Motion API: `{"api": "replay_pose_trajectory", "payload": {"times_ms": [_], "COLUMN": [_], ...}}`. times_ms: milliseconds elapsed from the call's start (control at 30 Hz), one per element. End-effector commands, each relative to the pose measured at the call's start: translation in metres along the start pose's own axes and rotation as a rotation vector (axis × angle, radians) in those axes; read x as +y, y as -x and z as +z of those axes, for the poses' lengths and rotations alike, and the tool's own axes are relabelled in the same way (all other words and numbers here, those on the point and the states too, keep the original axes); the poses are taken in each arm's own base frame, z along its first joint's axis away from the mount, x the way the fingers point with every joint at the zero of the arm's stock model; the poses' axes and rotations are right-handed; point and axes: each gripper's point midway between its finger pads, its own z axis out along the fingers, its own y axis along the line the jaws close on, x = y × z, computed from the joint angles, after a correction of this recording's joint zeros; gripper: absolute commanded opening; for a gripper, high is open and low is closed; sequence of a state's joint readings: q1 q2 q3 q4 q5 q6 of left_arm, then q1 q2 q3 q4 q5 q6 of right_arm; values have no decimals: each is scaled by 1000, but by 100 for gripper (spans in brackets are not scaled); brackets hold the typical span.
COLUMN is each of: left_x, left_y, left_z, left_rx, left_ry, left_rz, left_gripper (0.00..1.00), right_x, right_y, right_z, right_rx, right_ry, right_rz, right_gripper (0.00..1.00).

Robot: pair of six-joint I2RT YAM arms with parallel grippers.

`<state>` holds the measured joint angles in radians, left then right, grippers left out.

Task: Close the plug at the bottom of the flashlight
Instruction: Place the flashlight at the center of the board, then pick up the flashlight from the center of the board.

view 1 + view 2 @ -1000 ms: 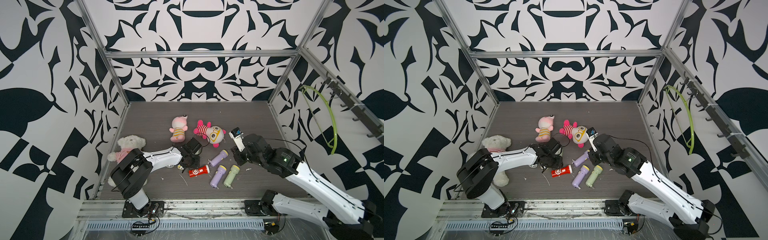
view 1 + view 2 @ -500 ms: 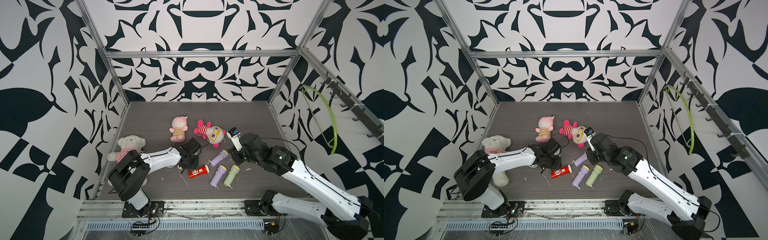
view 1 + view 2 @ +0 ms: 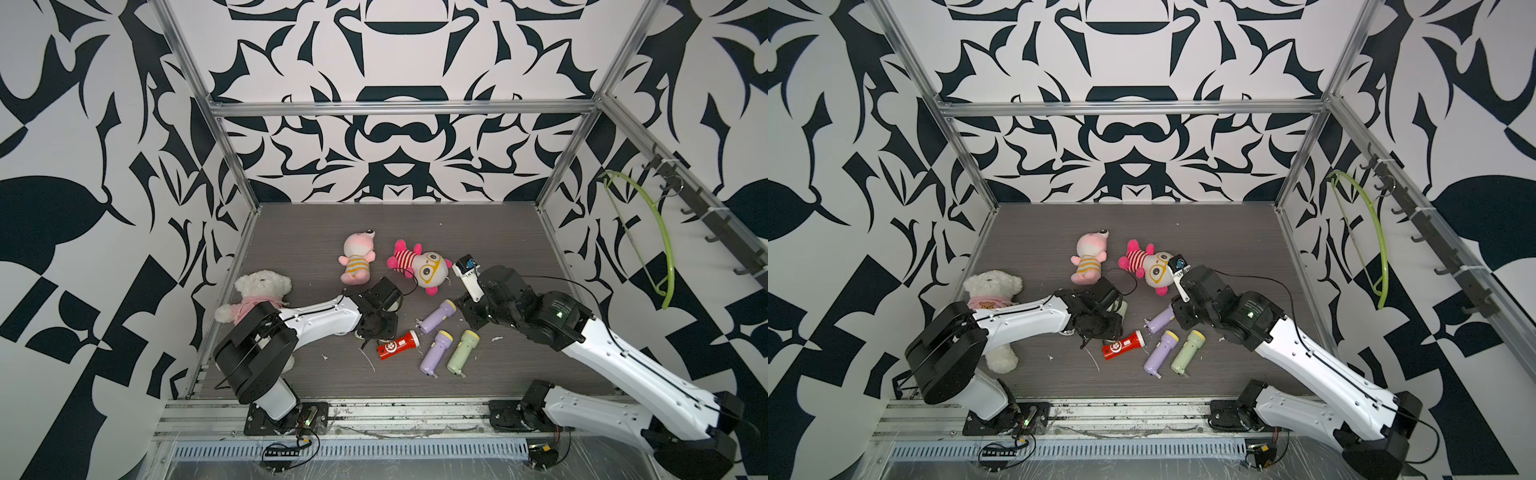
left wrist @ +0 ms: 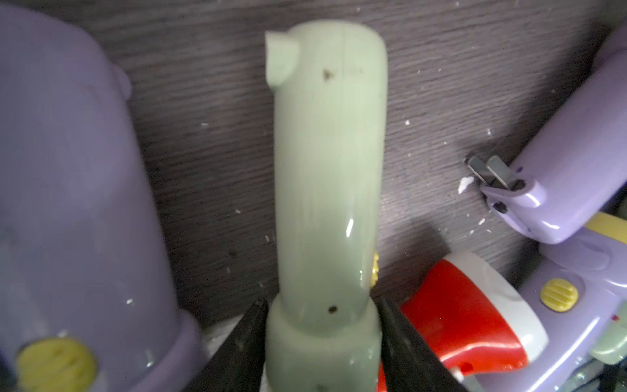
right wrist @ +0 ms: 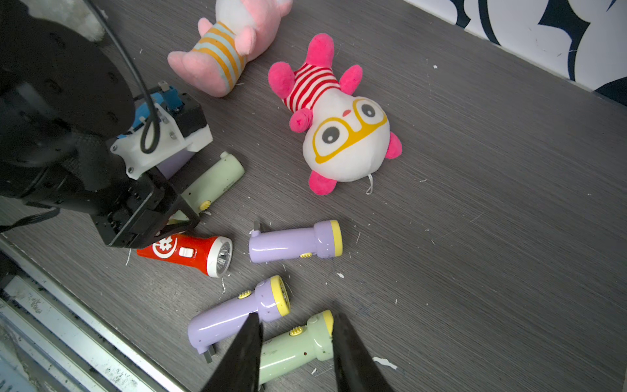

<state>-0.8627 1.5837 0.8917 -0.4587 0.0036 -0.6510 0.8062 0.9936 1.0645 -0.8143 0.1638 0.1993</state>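
A pale green flashlight [image 4: 327,163] lies on the dark table, and my left gripper [image 4: 321,302] is open around its wide head. Its bottom end [image 4: 325,47] looks smooth, with a small tab at the side and no prongs sticking out. The right wrist view shows the same flashlight [image 5: 212,181] beside my left gripper [image 5: 159,220]. In both top views the left gripper [image 3: 376,328] [image 3: 1098,328] covers most of it. My right gripper [image 5: 296,314] is open above the table and holds nothing. It sits by the right arm's wrist [image 3: 471,313].
Several more flashlights lie close by: a red one [image 3: 397,344], two purple ones [image 3: 436,316] [image 3: 434,351] with prongs out, a green one [image 3: 462,351], and a purple one [image 4: 68,203] next to the pale green one. Three plush toys [image 3: 357,259] [image 3: 424,266] [image 3: 257,293] lie behind and to the left.
The right arm has shifted a little to the left, toward the flashlights. The left arm and the things on the table stay where they were.
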Motion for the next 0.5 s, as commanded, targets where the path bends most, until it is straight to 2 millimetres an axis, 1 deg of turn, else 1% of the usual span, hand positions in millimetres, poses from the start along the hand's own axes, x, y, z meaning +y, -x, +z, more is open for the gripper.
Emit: {"api": "replay_pose_trajectory", "payload": {"times_ms": [0,100,200,233,267,333,367,467], "left_x": [0,4,14,17,20,27,30,34], "left_y": [11,19,18,18,17,16,15,14], "left_z": [-32,-66,-98,-115,-125,-146,-154,-180], "left_rx": [-59,-132,-204,-255,-285,-376,-417,-559], "left_ry": [32,56,76,63,59,35,18,-66], "left_rz": [34,49,44,34,22,-4,-17,-43], "left_gripper": [55,56,57,57,57,57,57,57], "right_x": [6,22,38,46,51,65,70,98], "right_y": [7,0,-12,-16,-18,-23,-27,-41], "right_z": [-2,3,13,15,18,24,28,45], "right_rx": [-30,4,32,32,36,50,54,69], "right_ry": [35,126,212,243,249,226,187,121], "right_rz": [-15,-72,-136,-159,-180,-289,-353,-573], "right_gripper": [39,40,42,42,43,45,45,48]}}
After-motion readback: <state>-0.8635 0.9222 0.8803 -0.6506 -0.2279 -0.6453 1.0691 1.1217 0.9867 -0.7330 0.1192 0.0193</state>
